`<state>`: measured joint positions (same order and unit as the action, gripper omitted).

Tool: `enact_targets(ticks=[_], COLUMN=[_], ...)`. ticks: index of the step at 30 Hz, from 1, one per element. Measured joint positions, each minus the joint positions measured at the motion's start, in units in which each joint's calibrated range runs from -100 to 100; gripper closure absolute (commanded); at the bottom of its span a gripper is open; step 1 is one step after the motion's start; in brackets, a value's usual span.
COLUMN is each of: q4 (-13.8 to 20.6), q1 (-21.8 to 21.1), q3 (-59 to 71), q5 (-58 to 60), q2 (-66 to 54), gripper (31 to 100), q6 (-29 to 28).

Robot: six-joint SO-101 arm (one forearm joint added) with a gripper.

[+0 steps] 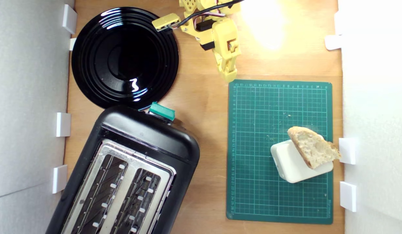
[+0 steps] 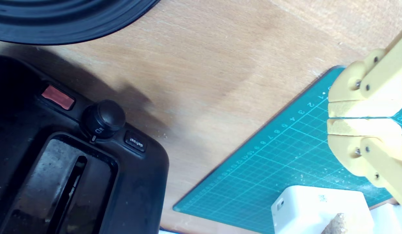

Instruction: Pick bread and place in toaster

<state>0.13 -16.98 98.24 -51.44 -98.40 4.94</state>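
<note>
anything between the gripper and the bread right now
Nothing but bare green mat lies between the shut, empty gripper and the bread, clearest in the exterior view.

A light wooden counter (image 1: pixel 204 97) runs between pale grey-white panel walls (image 1: pixel 28 97) on the exterior view's left and right, each edged with small white plastic brackets (image 1: pixel 63 124). A bright glare of light (image 1: pixel 264 22) washes out the wood near the far edge. A green gridded cutting mat (image 1: pixel 259 146) lies toward the exterior view's right.
</note>
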Motion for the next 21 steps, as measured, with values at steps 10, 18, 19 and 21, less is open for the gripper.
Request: enact_targets(ticks=[10,18,19,21], q4=[0.0,0.0,0.0,-0.36], q1=[0.0,0.0,0.0,0.0], q3=[0.0,0.0,0.0,0.0], q5=[0.0,0.0,0.0,0.0], q2=[0.0,0.0,0.0,0.0], gripper=[96.9,96.4,96.4,96.4], q6=[0.0,0.0,0.0,0.0])
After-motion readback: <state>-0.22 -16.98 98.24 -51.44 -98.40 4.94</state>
